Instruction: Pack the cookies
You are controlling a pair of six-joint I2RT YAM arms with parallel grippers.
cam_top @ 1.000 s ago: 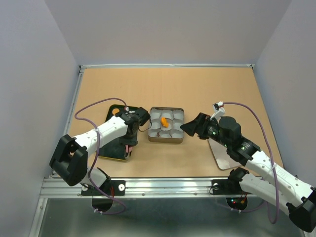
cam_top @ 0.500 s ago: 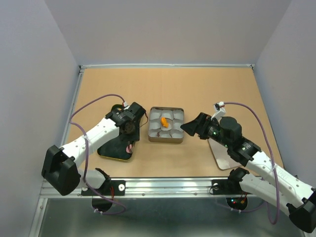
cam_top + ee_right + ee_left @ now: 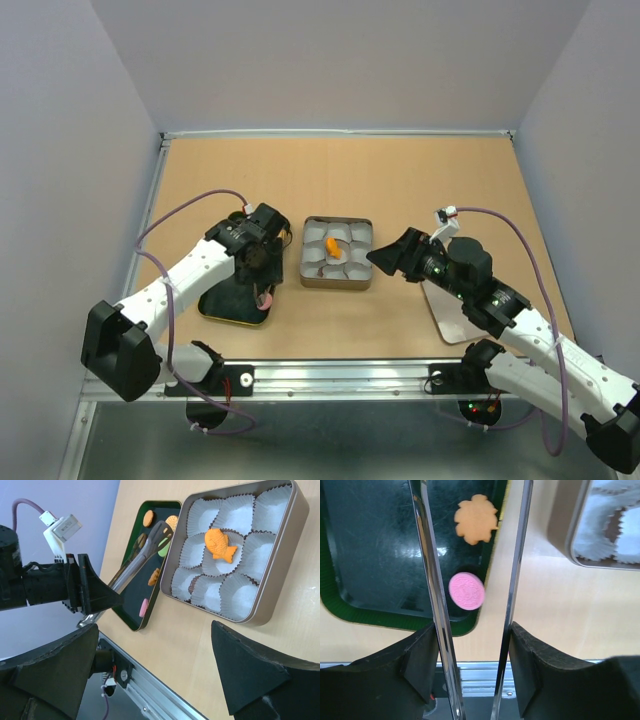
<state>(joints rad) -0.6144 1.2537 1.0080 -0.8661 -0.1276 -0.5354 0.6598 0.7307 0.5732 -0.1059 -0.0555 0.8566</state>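
My left gripper (image 3: 255, 262) (image 3: 472, 635) is part open, holding metal tongs (image 3: 431, 580), whose blades stand apart. A pink round cookie (image 3: 466, 591) (image 3: 266, 299) lies between the blades, untouched, at the near right corner of the dark green-rimmed tray (image 3: 370, 555) (image 3: 215, 305). An orange star cookie (image 3: 476, 519) lies just beyond it. The right wrist view shows more orange, green and brown cookies on the tray (image 3: 131, 595). The tin (image 3: 336, 285) (image 3: 260, 617) holds white paper cups and an orange fish cookie (image 3: 332, 246) (image 3: 220, 544). My right gripper (image 3: 385, 260) (image 3: 155, 630) is open and empty, right of the tin.
A grey tin lid (image 3: 450, 315) lies on the table under my right arm. The metal rail (image 3: 330, 375) runs along the table's near edge. Grey walls close in the back and both sides.
My left arm has swung its elbow leftward and the tongs have shifted over the tray's near right corner, around the pink cookie. The right arm has not moved.
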